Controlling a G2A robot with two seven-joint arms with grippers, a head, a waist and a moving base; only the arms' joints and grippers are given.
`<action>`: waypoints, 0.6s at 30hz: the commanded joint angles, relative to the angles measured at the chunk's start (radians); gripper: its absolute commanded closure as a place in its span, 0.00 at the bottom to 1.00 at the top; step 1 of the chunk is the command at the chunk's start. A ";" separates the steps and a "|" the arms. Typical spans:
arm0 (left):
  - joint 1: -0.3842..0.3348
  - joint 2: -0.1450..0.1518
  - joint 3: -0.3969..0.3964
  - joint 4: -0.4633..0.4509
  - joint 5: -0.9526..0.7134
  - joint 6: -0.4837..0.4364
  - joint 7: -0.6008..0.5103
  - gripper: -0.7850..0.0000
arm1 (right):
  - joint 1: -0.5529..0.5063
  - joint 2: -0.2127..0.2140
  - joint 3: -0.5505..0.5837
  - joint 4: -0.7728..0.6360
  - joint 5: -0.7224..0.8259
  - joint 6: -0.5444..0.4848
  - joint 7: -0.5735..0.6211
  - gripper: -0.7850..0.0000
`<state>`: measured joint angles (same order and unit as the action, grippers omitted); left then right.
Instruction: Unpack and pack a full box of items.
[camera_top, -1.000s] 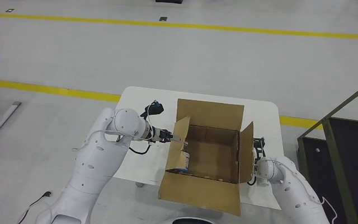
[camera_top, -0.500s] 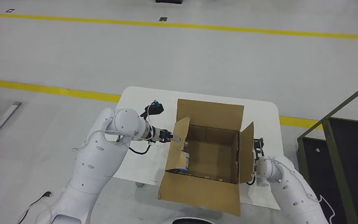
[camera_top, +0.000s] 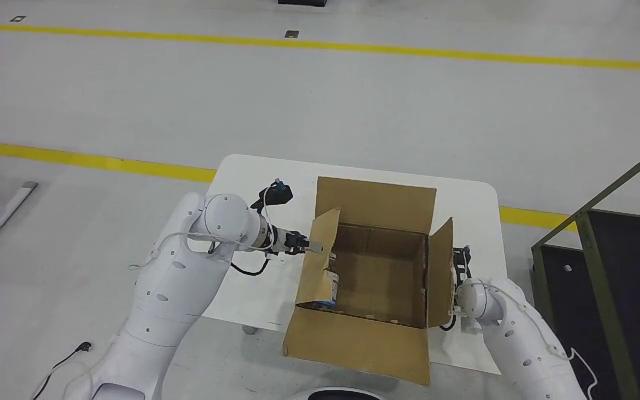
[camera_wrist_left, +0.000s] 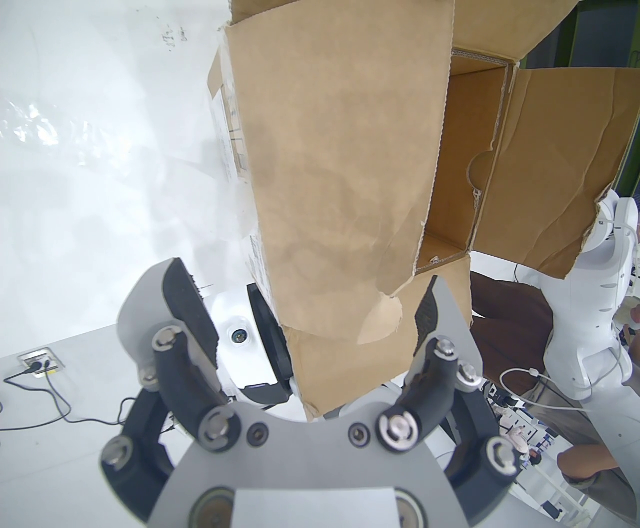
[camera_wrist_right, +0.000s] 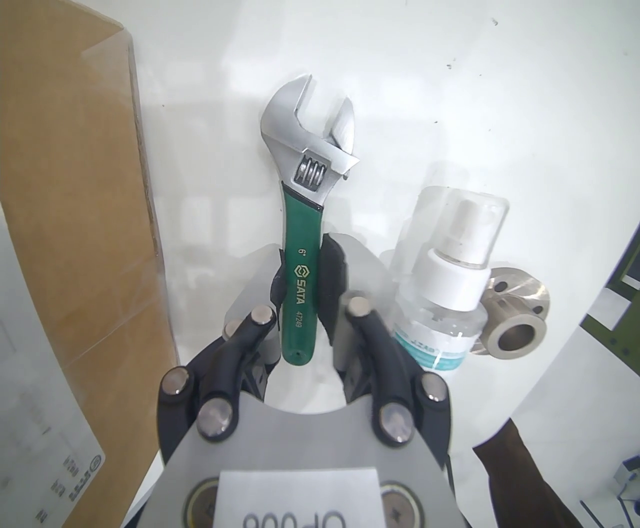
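The left pincer (camera_wrist_left: 310, 310) is released, its fingers spread either side of the left flap of the cardboard box (camera_top: 375, 205). The box stands open mid-tabletop (camera_top: 260, 180). The right pincer (camera_wrist_right: 302, 285), beside the box's right wall, is clenched on the adjustable wrench (camera_wrist_right: 307, 165) by its green handle. A spray bottle (camera_wrist_right: 442, 305) and a metal flange (camera_wrist_right: 517, 320) sit just beside the wrench.

**Box open; three items out on the table**

Brown cardboard box (camera_top: 375, 275) stands open on the white table (camera_top: 255, 195), flaps raised. A small blue-and-white item (camera_top: 332, 286) lies inside by its left wall. Outside, by the right flap, lies an adjustable wrench (camera_wrist_right: 305, 210), its green handle clamped in the right gripper (camera_wrist_right: 304, 282). A clear spray bottle (camera_wrist_right: 445, 300) is beside it, and a steel flange (camera_wrist_right: 517, 325) just beside the bottle.
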<state>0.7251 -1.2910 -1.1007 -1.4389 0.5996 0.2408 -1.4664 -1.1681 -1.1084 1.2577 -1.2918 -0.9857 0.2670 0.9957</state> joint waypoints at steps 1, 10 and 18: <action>0.000 0.000 0.000 0.000 0.000 0.000 0.000 0.00 | -0.001 0.000 0.001 -0.001 -0.001 0.000 -0.001 1.00; 0.000 0.000 0.000 0.000 0.000 0.000 0.000 0.00 | -0.027 0.010 0.089 -0.094 0.042 -0.001 -0.013 1.00; 0.000 0.000 0.000 0.000 0.000 0.000 0.000 0.00 | -0.144 0.035 0.333 -0.330 0.215 -0.067 -0.083 1.00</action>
<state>0.7251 -1.2910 -1.1007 -1.4389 0.5996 0.2408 -1.4664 -1.2942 -1.0749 1.5487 -1.5899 -0.8128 0.2123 0.9293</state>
